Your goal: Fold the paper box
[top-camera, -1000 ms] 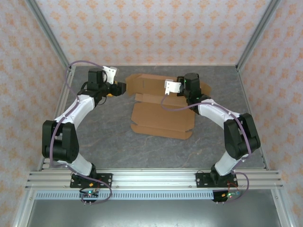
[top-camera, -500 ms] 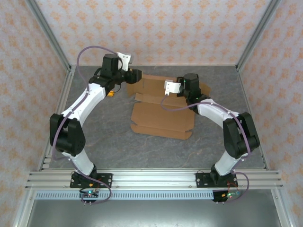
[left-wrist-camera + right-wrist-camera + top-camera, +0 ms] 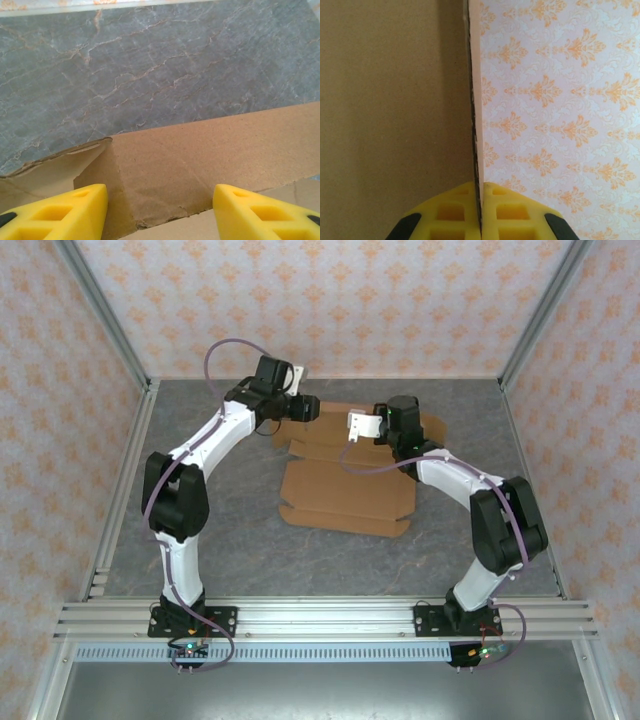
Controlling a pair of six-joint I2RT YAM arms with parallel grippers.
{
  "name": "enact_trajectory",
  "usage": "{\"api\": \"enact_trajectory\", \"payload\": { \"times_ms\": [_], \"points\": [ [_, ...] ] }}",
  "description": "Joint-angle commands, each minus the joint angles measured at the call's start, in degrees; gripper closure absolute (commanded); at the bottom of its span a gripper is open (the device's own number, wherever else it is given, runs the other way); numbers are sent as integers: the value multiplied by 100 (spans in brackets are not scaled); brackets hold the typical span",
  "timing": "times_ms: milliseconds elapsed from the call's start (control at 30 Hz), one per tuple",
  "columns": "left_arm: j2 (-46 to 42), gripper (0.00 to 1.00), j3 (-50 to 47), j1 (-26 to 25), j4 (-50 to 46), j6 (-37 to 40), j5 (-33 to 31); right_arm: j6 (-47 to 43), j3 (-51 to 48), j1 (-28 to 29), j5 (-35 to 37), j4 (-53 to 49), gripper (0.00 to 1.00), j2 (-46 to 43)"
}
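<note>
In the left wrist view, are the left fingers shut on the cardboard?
No: the left fingers stand wide apart, with the paper box showing in the gap between them.

Brown cardboard on grey stone, with orange-on-pink walls around it.
You have a plain, unprinted brown paper box (image 3: 345,485) on a table (image 3: 230,530) that is dark grey with pale, rust-tinted veins like marble. The walls (image 3: 330,310) are pale pink with a repeating orange damask motif. Your left gripper (image 3: 160,205) and right gripper (image 3: 481,192) have bright yellow fingers (image 3: 65,210) with black at the base. The arms (image 3: 210,437) are white and black, the cables (image 3: 225,343) purple, the frame rails (image 3: 320,616) silver.
</note>
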Motion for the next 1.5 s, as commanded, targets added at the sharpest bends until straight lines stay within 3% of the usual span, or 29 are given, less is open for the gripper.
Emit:
{"api": "enact_trajectory", "payload": {
  "times_ms": [0,167,467,633,900,1167,1233,1467],
  "points": [
    [110,41,172,-11,-155,-206,-131,-15,181,39,-6,42,100,38],
    [265,44,296,5,-47,-718,-80,-20,113,56,21,182,100,60],
    [82,38,151,48,-83,-1100,-565,-30,100,53,102,280,100,56],
    [173,39,113,49,-13,-1293,-247,-14,86,65,126,319,100,61],
    [89,48,-140,85,596,-2022,337,-39,74,114,226,500,100,130],
    [38,60,-315,192,1003,-2478,492,-37,54,137,286,515,100,148],
    [-34,59,-400,240,1043,-2520,451,-47,64,126,296,517,100,145],
    [-591,39,-855,409,978,-2261,36,-100,100,47,313,413,100,75]
  ]
}}
